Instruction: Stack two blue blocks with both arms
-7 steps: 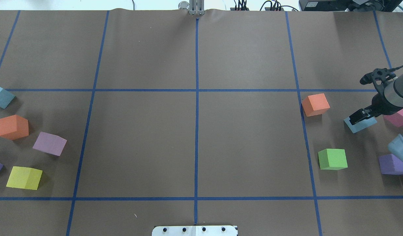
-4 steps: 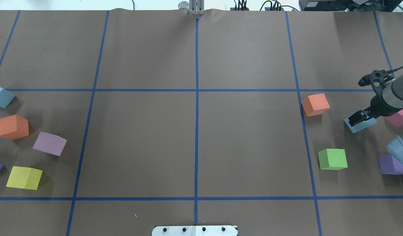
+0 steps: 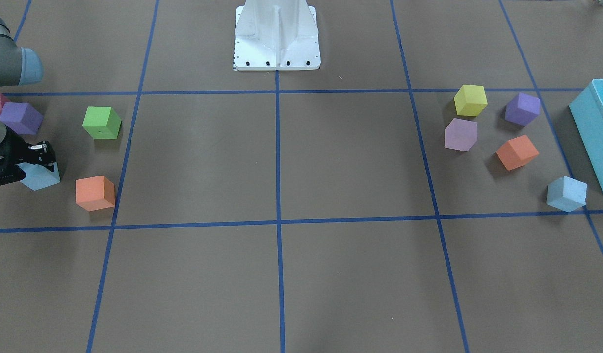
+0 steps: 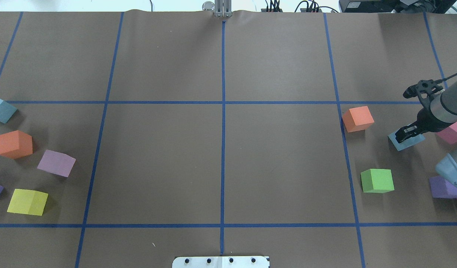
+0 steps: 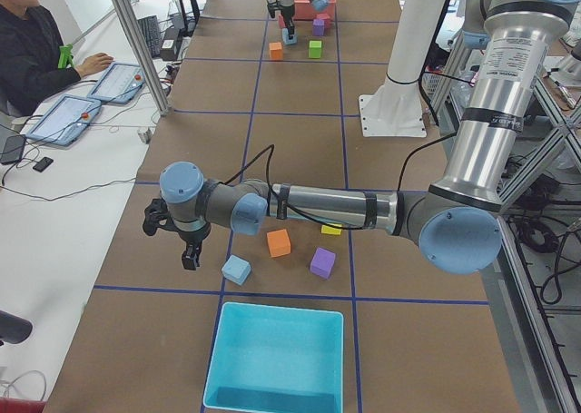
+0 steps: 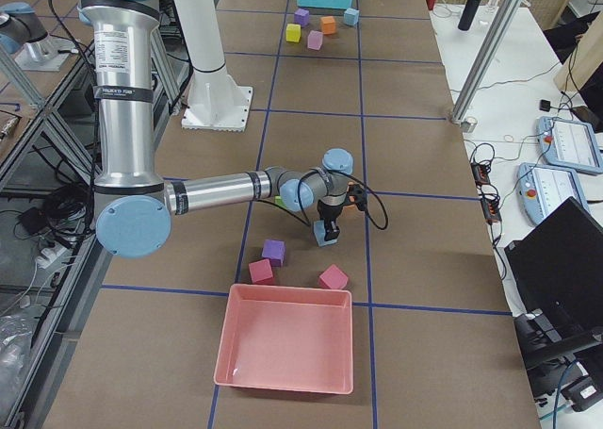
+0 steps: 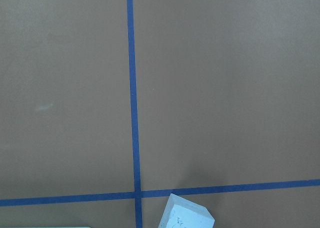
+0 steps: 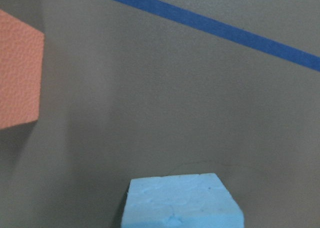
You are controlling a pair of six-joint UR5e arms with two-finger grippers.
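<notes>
The right gripper (image 4: 406,134) is closing on a blue block (image 4: 408,143) near the right edge of the tabletop (image 4: 280,156), with the block between its fingers. Whether the block touches the tabletop I cannot tell. An orange block (image 4: 357,118) lies near it toward the middle and a green block (image 4: 377,180) lies nearer the robot, both apart from it. In the right wrist view the blue block sits at bottom centre, with the orange block at the left edge.

The other blue block (image 4: 1,110) rests well apart at the tabletop's left edge, near a turquoise bin (image 3: 595,132). The left gripper (image 5: 190,257) hangs high above the tabletop, well clear of this block. How far open it is I cannot tell. Small dark marks on that block's face in the left wrist view are too small to read.
</notes>
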